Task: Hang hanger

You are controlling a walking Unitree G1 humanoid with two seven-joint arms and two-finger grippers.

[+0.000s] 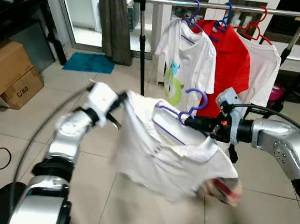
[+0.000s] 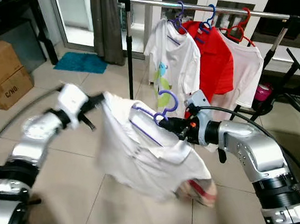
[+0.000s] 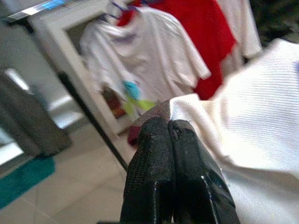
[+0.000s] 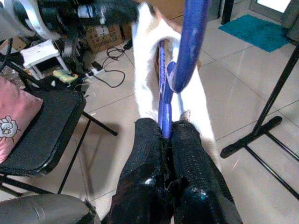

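Hanger (image 1: pixel 193 106) (blue) pinched in right gripper (image 1: pixel 190 122); left gripper (image 1: pixel 119 100) clamps its white shirt (image 1: pixel 163 152).

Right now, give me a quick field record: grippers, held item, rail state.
left gripper: shut on a corner of the white shirt, holding it out to the robot's left
right gripper: shut on the purple hanger below its hook
white shirt: on the purple hanger, hanging between both grippers, off the floor
clothes rail: ahead, carries three hung shirts, two white and one red
hanger status: not yet on the clothes rail
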